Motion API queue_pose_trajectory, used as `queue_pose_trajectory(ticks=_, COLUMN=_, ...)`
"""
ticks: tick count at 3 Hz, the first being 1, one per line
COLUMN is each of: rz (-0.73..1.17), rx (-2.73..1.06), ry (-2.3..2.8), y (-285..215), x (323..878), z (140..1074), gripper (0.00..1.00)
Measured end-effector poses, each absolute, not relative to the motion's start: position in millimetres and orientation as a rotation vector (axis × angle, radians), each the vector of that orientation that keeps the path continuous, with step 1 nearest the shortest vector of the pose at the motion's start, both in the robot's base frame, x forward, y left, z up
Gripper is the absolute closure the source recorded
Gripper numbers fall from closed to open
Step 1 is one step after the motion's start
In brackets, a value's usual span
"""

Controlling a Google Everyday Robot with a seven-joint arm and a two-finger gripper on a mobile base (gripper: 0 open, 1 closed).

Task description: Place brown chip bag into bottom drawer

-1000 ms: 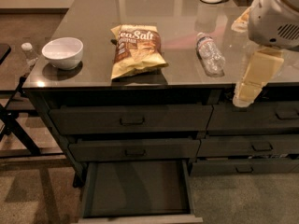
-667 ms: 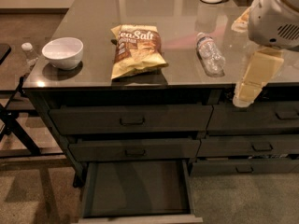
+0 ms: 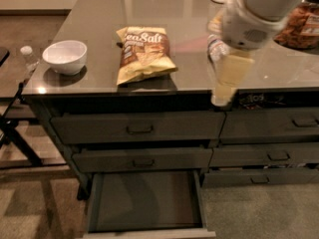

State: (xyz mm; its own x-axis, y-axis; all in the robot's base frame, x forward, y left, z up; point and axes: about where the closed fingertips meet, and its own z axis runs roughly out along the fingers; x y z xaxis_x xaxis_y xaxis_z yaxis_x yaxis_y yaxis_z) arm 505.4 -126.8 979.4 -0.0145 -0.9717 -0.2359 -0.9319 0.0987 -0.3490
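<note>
Since the earlier picture the arm point(image 3: 259, 9) has swung left across the frame. Its gripper point(image 3: 221, 97), which hung over the right-hand drawer column, now hangs at the seam between the two columns, nearer the bag.

The glossy grey counter point(image 3: 99, 14) fills the upper half of the frame, with its front edge across the middle. Below it, at lower centre, the bottom drawer point(image 3: 144, 203) stands pulled out, its dark flat floor bare and its paler front edge at the bottom of the frame. The two handled drawer fronts point(image 3: 137, 129) above it are closed.

The brown chip bag point(image 3: 143, 54) lies flat on the counter, centre-left, near the front edge. It is crinkled, yellow at the rim and brown in the middle, with white "Sea Salt" lettering at the top. Open counter surrounds it on all sides.

The cream gripper points down, its tip showing over the counter's front edge, well right of the bag and apart from it. It is open.

A white bowl point(image 3: 65, 56) sits at the left. A clear bottle point(image 3: 214, 46) is mostly hidden behind the arm.
</note>
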Motion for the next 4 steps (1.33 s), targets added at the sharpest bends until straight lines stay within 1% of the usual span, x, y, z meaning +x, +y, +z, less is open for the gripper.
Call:
queue_pose_trajectory(ticks=1, rz=-0.098, rx=-1.936, ry=1.909, y=-86.3, x=534.7, z=960.5, gripper=0.00)
queue_pose_trajectory(ticks=2, rz=-0.098, rx=-1.937, ry=1.909, y=-86.1, x=534.7, z=960.5, gripper=0.00)
queue_pose_trajectory(ticks=4, rz=-0.055, rx=-1.921, ry=1.848, y=-56.7, x=571.5, z=958.7, gripper=0.00)
